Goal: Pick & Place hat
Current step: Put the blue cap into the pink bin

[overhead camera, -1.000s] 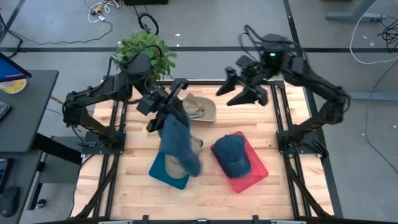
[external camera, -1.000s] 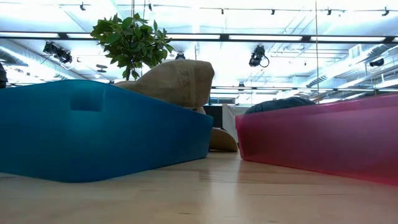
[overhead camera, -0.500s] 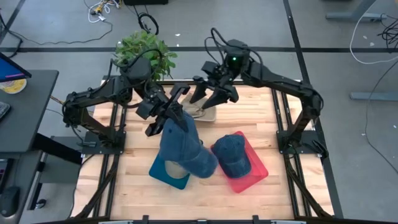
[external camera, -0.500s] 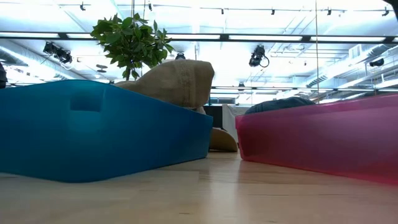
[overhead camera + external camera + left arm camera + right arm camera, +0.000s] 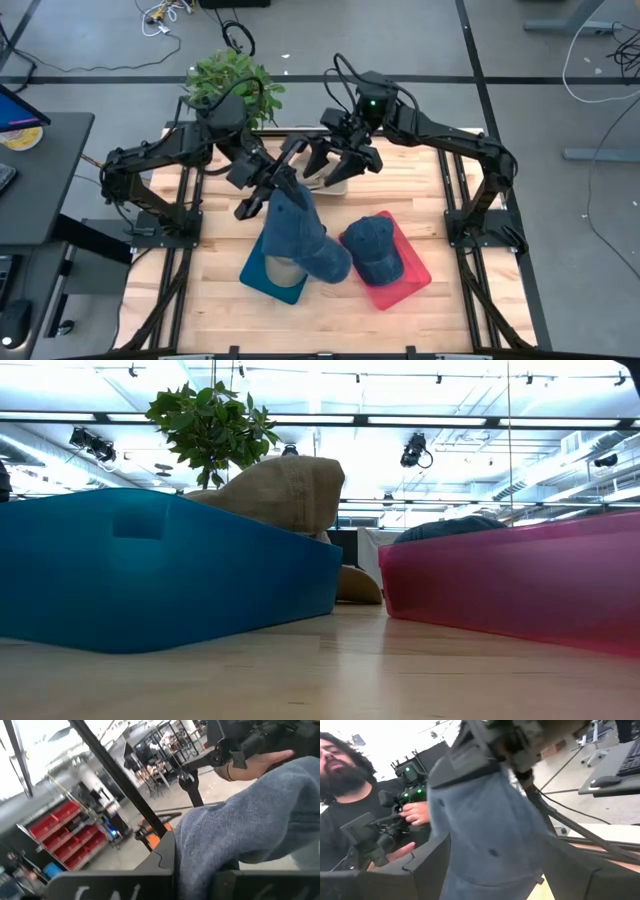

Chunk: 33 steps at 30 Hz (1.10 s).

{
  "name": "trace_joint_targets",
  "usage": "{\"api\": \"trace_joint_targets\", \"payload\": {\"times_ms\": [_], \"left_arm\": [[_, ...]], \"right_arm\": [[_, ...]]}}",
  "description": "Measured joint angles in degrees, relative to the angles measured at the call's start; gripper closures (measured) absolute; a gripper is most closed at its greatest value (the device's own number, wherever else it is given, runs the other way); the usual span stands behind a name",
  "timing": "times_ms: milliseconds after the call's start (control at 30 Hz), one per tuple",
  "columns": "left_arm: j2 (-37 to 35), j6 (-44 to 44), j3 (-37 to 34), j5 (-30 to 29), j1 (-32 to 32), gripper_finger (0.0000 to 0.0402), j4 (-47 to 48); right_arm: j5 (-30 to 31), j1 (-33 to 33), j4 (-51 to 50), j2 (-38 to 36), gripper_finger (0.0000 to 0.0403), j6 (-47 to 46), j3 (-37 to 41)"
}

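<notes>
My left gripper (image 5: 283,180) is shut on a blue denim hat (image 5: 300,232) that hangs above the blue bin (image 5: 262,280). A tan hat (image 5: 285,488) sits in that bin. My right gripper (image 5: 333,165) is open just to the far right of the held hat. In the right wrist view the hat's cloth (image 5: 485,825) stands between its two fingers. A second blue hat (image 5: 375,248) lies in the red bin (image 5: 415,275). Another tan hat (image 5: 335,185) rests on the table at the far middle, partly hidden under my right gripper. My left gripper pinches the blue hat's upper edge (image 5: 200,850) between its two fingers, slanting down from the table's far left. The hat is lifted clear and hangs below the fingers over the blue bin. My right gripper's fingers (image 5: 432,865) flank the same hat; whether they touch it, I cannot tell.
A potted plant (image 5: 232,82) stands at the table's far left corner. The two bins sit side by side near the table's near edge. A person (image 5: 350,795) holding control handles shows beyond the table in the right wrist view. Bare wood lies to the right of the red bin.
My right arm has swung from the table's far right toward the left and come up against the held hat, its fingers staying open. My left gripper has kept its hold and barely moved. The hanging hat has swung, its lower part spreading toward the red bin.
</notes>
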<state>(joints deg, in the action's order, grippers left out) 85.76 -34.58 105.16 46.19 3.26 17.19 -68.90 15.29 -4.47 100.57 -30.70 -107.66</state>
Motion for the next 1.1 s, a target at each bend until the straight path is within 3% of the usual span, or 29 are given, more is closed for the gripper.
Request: {"api": "trace_joint_targets", "payload": {"times_ms": [267,400,567,633,733,867,1100], "left_arm": [[-0.5,12.12,0.0,-2.91,0.07,0.0397,1.27],[-1.08,16.38,-0.02,-10.66,0.07,0.0397,2.06],[-2.02,17.45,-0.03,-21.58,0.49,0.0397,4.77],[-2.54,17.42,-0.03,-24.27,0.86,0.0397,5.69],[-3.11,13.74,0.02,-26.58,1.15,0.0397,4.77],[-3.26,8.22,-0.04,-27.18,1.12,0.0397,0.28],[-3.89,4.92,-0.04,-27.2,2.24,0.0395,-4.55]], "right_arm": [[-1.17,1.38,-6.04,-0.03,0.0112,5.41,0.0],[-3.89,2.51,-14.25,-0.48,0.0113,10.17,0.0],[-5.19,3.45,-31.76,-3.89,0.0128,21.55,0.02],[-2.88,3.74,-39.17,-5.64,0.0137,26.9,0.02],[5.32,3.78,-46.73,-8.45,0.0152,32.18,0.02],[14.0,3.13,-49.45,-11.27,0.0168,34.56,0.02],[22.46,3.13,-50.49,-17.1,0.0182,35.48,0.02]]}}
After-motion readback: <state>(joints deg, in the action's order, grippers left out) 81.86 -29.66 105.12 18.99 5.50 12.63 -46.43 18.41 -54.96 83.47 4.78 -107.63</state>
